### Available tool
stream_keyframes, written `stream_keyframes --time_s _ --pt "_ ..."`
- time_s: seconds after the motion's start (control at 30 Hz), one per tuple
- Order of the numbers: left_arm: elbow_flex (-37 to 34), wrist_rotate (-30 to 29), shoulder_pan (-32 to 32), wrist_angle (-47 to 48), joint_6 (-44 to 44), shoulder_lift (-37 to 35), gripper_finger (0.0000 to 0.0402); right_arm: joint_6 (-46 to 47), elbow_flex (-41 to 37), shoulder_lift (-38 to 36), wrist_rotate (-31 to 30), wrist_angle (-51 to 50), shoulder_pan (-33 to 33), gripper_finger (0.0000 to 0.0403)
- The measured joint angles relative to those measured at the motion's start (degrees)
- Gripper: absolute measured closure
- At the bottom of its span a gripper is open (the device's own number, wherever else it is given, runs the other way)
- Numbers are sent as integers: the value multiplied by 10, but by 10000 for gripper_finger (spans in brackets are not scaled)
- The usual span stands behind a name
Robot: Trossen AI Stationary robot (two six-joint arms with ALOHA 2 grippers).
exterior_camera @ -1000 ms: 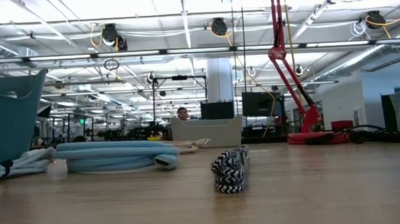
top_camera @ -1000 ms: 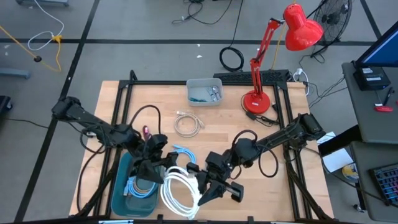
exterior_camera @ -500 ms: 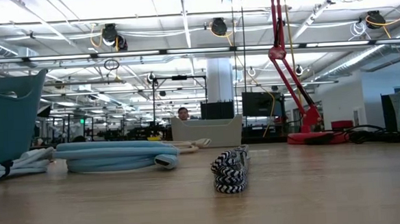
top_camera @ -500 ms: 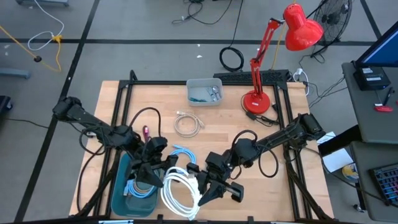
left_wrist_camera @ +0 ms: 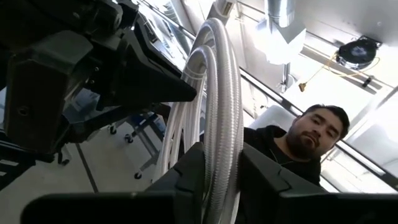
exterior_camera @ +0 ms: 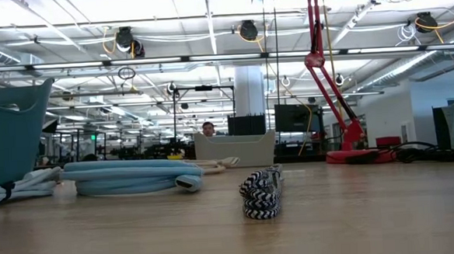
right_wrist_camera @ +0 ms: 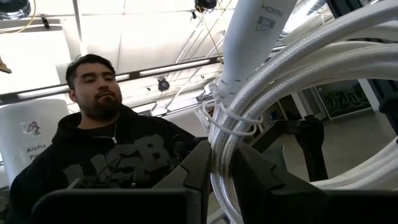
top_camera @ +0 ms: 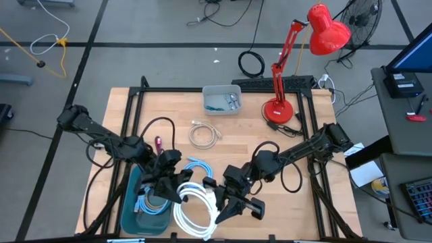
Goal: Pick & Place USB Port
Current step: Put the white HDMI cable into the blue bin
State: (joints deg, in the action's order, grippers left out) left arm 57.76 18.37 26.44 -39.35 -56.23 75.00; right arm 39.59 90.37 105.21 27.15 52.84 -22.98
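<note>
White cable (top_camera: 196, 206) is the one in play: a coiled bundle near the table's (top_camera: 317, 155) front edge, just right of the teal bin (top_camera: 128, 212), and both arms are on it. The left gripper (top_camera: 177, 192) comes in from the bin side, and its wrist view shows the white loops (left_wrist_camera: 214, 124) running up between its two dark fingers (left_wrist_camera: 189, 171), clenched on the coil. The right gripper (top_camera: 219, 202) meets it from the other side; in its wrist view the bundle (right_wrist_camera: 249, 106), cinched with a thin tie, with its HDMI-marked plug, passes between the fingers (right_wrist_camera: 199, 165), grasped as well.

Just behind the white coil lies a blue cable (top_camera: 197, 167); the low view shows it as a flat pale-blue coil (exterior_camera: 128, 177) beside the bin wall (exterior_camera: 9, 130). A black-and-white braided cable (exterior_camera: 260, 192) stands alone mid-table there. Further back, a small white cable (top_camera: 204, 133) lies in front of the grey tray (top_camera: 222, 99), and the red lamp (top_camera: 283, 101) stands at the tray's right. A person in a black hoodie (right_wrist_camera: 106, 155) shows in both wrist views beyond the cables.
</note>
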Motion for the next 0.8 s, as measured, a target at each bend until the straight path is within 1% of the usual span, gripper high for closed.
stream_keyframes --time_s 0.13,0.23,0.33,0.47,0.57,0.67,0.73,0.8 --pt "0 0 0 0 -3 0 326 -1 0 0 0 2 1 356" --pt "0 0 0 0 -9 0 319 -1 0 0 -2 11 1 344" --pt "0 4 0 1 -9 0 326 -1 0 0 -21 22 1 316" --pt "0 11 0 -1 -10 0 331 0 -1 -16 -54 2 -4 262" --pt "1 18 0 0 -19 -1 331 -2 -1 -36 -67 -37 -7 218" --pt "1 22 0 4 -35 -1 331 -20 -1 -62 -69 -100 -9 183" --pt "1 24 3 22 -47 -5 331 -39 -1 -83 -62 -159 -13 165" --pt "1 22 6 69 -55 -16 331 -60 -1 -107 -66 -238 -18 153"
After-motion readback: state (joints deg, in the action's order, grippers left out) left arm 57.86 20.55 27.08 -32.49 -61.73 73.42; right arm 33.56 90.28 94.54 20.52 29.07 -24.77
